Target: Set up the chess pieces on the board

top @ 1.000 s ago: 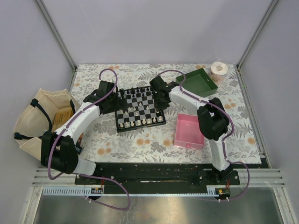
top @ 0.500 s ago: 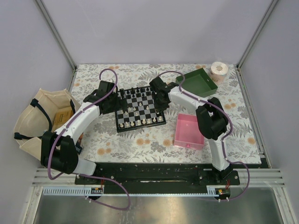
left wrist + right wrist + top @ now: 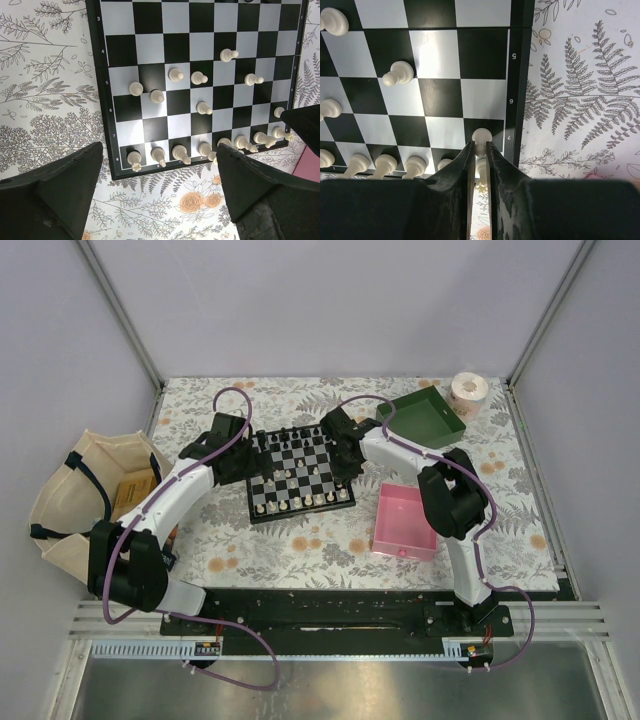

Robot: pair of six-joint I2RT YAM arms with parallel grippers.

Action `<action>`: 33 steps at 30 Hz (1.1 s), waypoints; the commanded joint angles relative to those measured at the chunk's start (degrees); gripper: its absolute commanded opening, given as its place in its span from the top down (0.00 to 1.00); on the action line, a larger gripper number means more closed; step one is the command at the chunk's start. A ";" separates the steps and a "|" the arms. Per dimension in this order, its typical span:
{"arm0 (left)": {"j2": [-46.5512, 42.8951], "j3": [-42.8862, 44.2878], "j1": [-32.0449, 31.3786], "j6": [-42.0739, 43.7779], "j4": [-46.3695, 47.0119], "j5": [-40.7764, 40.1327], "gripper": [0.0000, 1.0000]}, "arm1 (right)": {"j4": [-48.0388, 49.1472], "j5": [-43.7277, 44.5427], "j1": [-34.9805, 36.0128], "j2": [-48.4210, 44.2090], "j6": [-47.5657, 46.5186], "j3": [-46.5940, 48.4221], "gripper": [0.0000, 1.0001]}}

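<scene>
On the flat chequered chessboard we see cream-white chess pieces along the near edge and black chess pieces along the far edge. Right of it and nearer lies a pink square tray, behind-right a green square tray, left a cream cloth bag.

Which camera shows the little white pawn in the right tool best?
The right wrist view: the white pawn sits close up between the right tool's fingertips, at the board's edge. The left wrist view shows only its head beside that dark tool. From the top, the arm hides it.
</scene>
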 commanded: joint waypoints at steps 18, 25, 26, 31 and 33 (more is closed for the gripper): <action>0.68 1.06 0.34 -0.43 1.81 0.44 0.01 | 1.22 -0.25 0.06 -1.94 -0.21 1.68 0.59; 0.42 1.15 0.26 -0.25 1.73 0.27 0.01 | 0.51 -0.87 0.06 -1.33 -1.00 6.69 0.57; 0.50 1.06 0.34 -0.34 1.73 0.36 0.01 | 0.43 -1.22 -0.03 -1.06 -1.09 7.39 0.56; 0.07 0.53 0.34 -0.16 2.17 0.18 0.01 | -1.59 -3.24 0.06 2.53 -2.32 12.92 0.52; -0.11 0.53 0.34 -0.08 2.17 0.09 0.01 | -2.64 -4.72 0.06 4.29 -2.50 15.56 0.52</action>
